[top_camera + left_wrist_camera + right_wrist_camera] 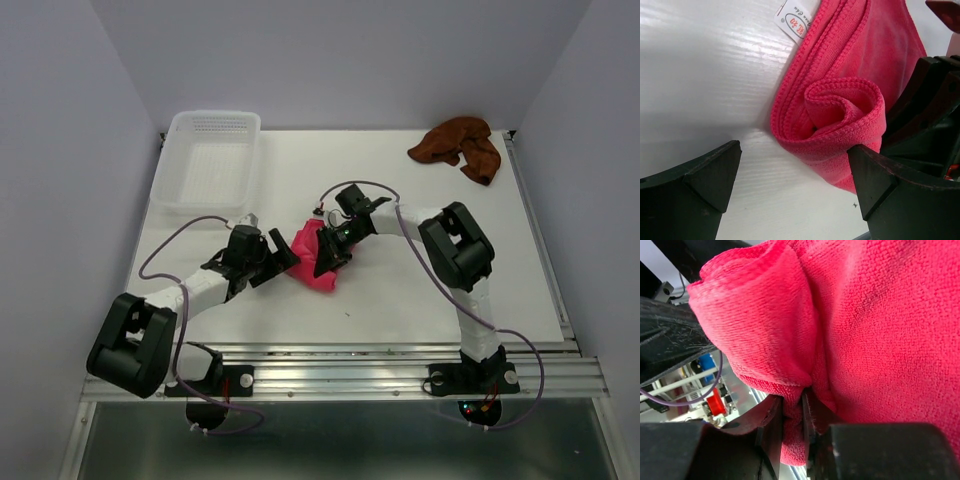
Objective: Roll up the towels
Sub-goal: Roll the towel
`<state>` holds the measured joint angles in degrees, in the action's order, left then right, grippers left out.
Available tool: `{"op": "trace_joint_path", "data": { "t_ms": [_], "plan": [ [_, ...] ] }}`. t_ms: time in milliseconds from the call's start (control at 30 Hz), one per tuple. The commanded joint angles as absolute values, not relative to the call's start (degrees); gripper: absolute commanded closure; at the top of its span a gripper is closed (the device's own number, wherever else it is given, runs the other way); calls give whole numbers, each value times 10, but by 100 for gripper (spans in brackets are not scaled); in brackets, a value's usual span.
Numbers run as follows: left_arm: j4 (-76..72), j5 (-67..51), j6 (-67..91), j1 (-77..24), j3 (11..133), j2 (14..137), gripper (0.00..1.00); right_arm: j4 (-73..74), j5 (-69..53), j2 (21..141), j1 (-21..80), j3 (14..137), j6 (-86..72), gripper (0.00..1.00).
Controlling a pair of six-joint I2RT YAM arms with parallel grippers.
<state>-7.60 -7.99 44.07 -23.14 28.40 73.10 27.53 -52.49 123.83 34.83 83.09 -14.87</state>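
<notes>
The pink-red towel lies bunched at the middle of the table, partly rolled; its coiled end faces the left wrist camera and a white label shows at its far edge. My right gripper is shut on a fold of this towel, cloth pinched between its fingers. My left gripper stands open just left of the roll, nothing between its fingers. The rust brown towel lies crumpled at the far right corner.
A translucent white plastic basket stands at the far left of the table. Grey walls close in the left, back and right sides. The metal rail with both arm bases runs along the near edge.
</notes>
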Motion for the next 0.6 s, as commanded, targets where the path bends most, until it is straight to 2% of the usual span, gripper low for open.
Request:
{"op": "trace_joint_path", "data": {
  "t_ms": [0, 200, 267, 333, 433, 567],
  "plan": [
    [-177, -63, 468, -231, 310, 751, 1, 315, -461, 1211, 345, 838, -93, 74],
    [-178, -63, 467, -231, 320, 797, 2, 313, -416, 1169, 355, 839, -59, 60],
    [-164, -55, 467, -231, 329, 814, 8, 314, -363, 1126, 367, 840, -21, 51],
    [-150, -46, 464, -235, 335, 823, 11, 300, -323, 1077, 386, 830, -7, 48],
    [-135, -35, 460, -245, 349, 840, 11, 276, -249, 1038, 409, 803, 12, 38],
    [-120, -31, 455, -258, 379, 864, 11, 235, -142, 987, 436, 759, 8, 37]
  ]
}}
